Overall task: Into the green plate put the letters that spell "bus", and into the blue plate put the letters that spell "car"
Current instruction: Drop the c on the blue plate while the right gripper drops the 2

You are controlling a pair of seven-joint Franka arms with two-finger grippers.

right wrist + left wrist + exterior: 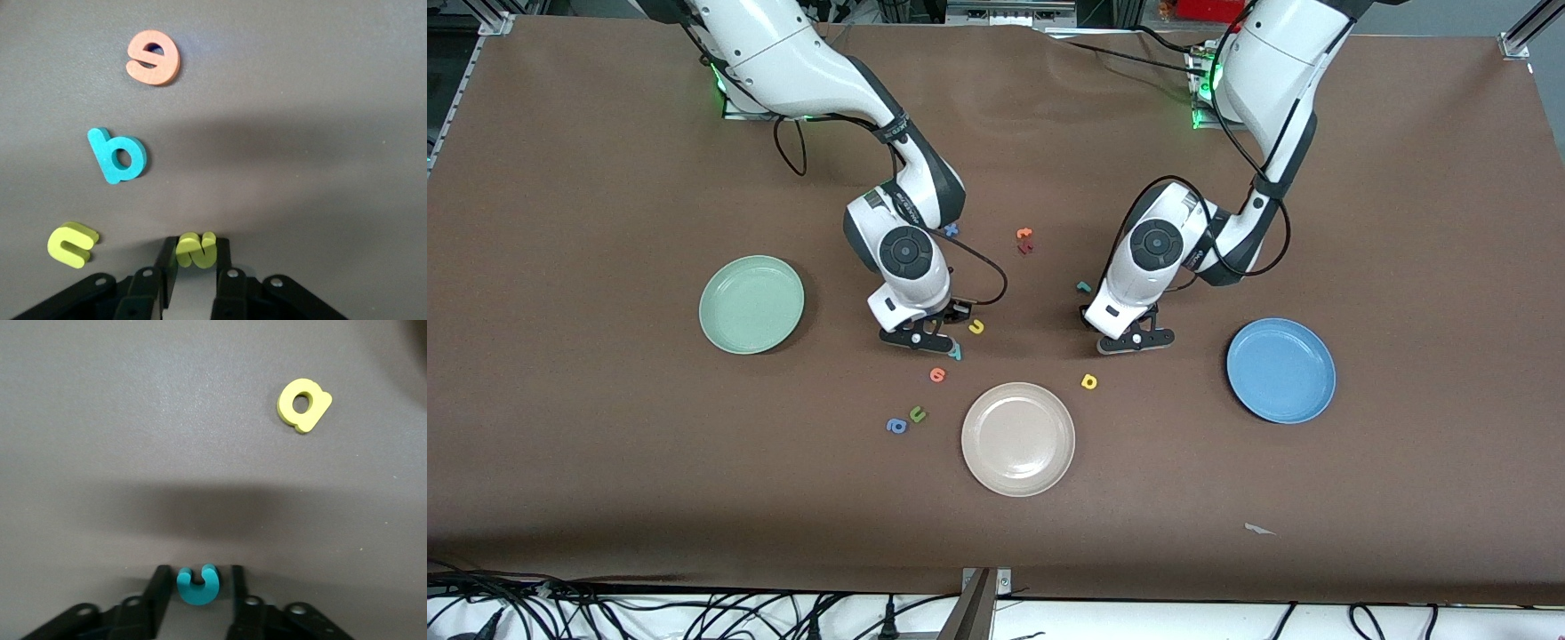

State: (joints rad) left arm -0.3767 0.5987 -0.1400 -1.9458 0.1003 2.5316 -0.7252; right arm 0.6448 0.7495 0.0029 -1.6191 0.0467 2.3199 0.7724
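Note:
My right gripper is down on the table, shut on the yellow "s". Close by lie the yellow "u", the teal "b" and an orange round letter. My left gripper is also down, open, its jaws straddling the teal "c" with thin gaps either side. The yellow "a" lies nearer the front camera, the teal "r" farther. The green plate sits toward the right arm's end and the blue plate toward the left arm's end, both holding nothing.
A cream-white plate sits nearest the front camera, between the two arms. A green "u" and a blue "a" lie beside it. Orange and dark red letters and a blue letter lie farther back.

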